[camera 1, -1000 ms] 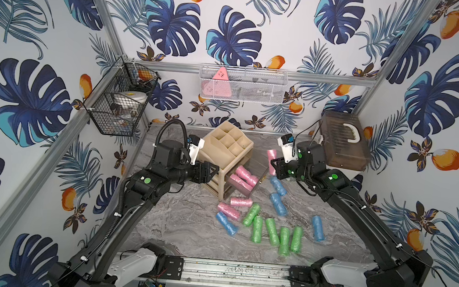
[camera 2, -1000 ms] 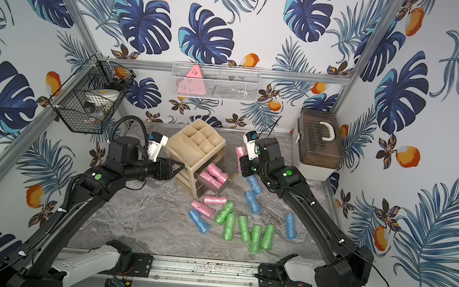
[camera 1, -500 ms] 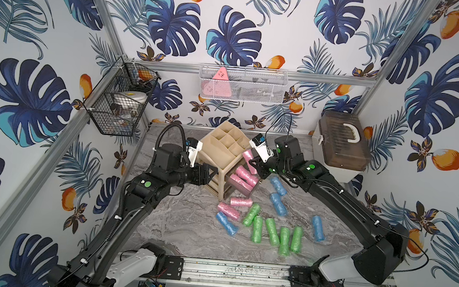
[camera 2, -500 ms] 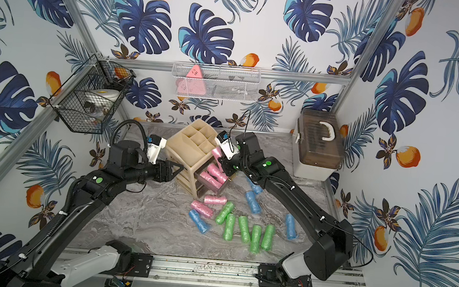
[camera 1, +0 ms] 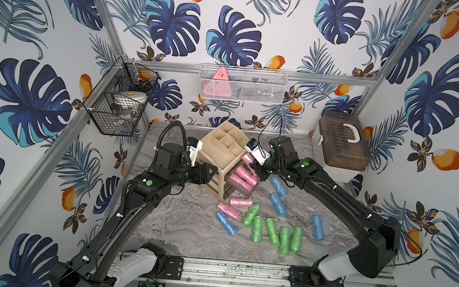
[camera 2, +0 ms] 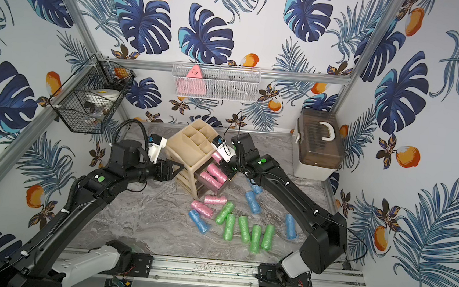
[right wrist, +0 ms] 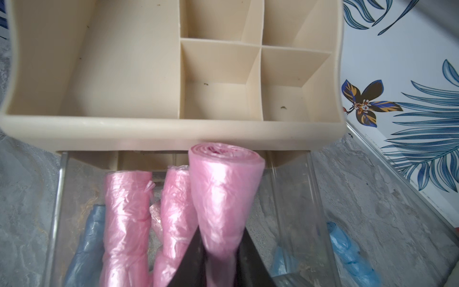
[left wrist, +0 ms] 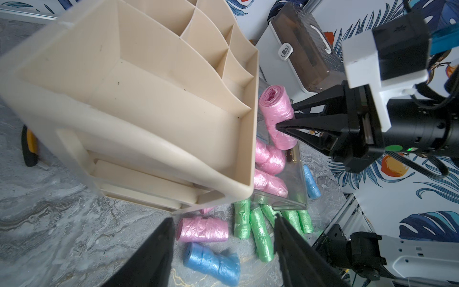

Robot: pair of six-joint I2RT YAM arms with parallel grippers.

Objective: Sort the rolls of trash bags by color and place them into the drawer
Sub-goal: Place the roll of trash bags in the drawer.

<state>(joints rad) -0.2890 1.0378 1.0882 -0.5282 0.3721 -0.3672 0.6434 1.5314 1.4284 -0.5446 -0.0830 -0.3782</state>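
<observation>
The pink sort is judged to be in hand and partly done: a pink roll [right wrist: 223, 193] is clamped between the jaws of the right gripper [left wrist: 285, 117] and is held tilted, one end raised, over the open clear drawer [right wrist: 295, 203] of the organizer [left wrist: 173, 151], which stands near the middle of the bench's [camera 1: 182, 224] back edge; two pink rolls [camera 1: 244, 176] are already laid side by side in that drawer. The next move is judged to call for the roll to be lowered and levelled into the free space beside those two, and only then for the jaws to be parted; if it is let go from this height, it may be left propped on the others or tipped over the drawer's low front wall.

The left arm is stretched from the front left corner toward the organizer; the left gripper [camera 1: 213, 175] is set just beside the organizer's left side, jaws apart, nothing between them; whether that side is touched cannot be told, though a steadying role is judged likely. The right arm is reached in from the front right corner, its wrist angled down over the drawer.

In front of the organizer two loose pink rolls [camera 1: 237, 201] are seen lying on the bench; green rolls [camera 1: 271, 231] are ranged toward the front edge; blue rolls [camera 1: 278, 204] are scattered beside them and out toward the right edge; none of these is yet sorted.
</observation>
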